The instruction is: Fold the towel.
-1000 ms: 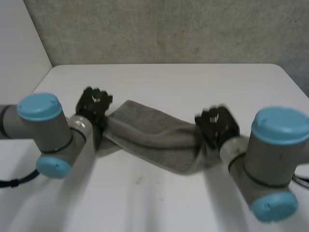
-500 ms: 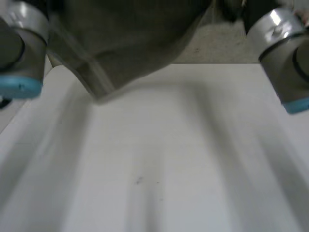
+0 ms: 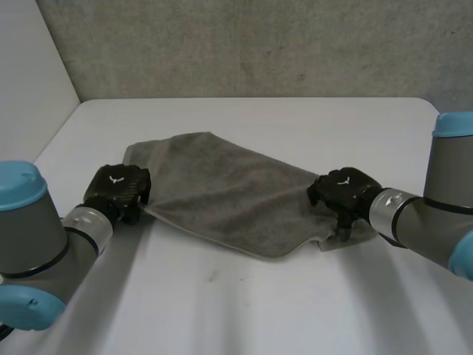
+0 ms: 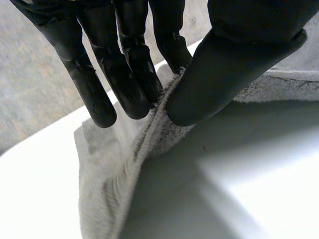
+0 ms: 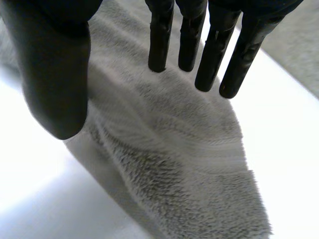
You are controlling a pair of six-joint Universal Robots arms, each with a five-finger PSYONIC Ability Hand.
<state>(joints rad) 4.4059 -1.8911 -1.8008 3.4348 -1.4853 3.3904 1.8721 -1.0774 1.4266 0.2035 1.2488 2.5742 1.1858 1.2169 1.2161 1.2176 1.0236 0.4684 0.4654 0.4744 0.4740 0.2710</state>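
Observation:
A grey towel (image 3: 222, 192) lies spread on the white table (image 3: 244, 296), slanting from back left to front right. My left hand (image 3: 118, 188) is at the towel's left edge. In the left wrist view its fingers (image 4: 124, 84) and thumb pinch the raised hem of the towel (image 4: 114, 169). My right hand (image 3: 344, 192) rests over the towel's right end. In the right wrist view its fingers (image 5: 209, 55) are straight and spread away from the thumb, hovering just above the towel (image 5: 184, 149) without gripping it.
A grey wall (image 3: 259, 44) runs behind the table's back edge. Bare tabletop lies in front of the towel and behind it. Both arms reach in from the near corners.
The towel was lifted high toward the camera and is now laid down flatter and wider. My right hand has opened and let go; my left hand still pinches the edge.

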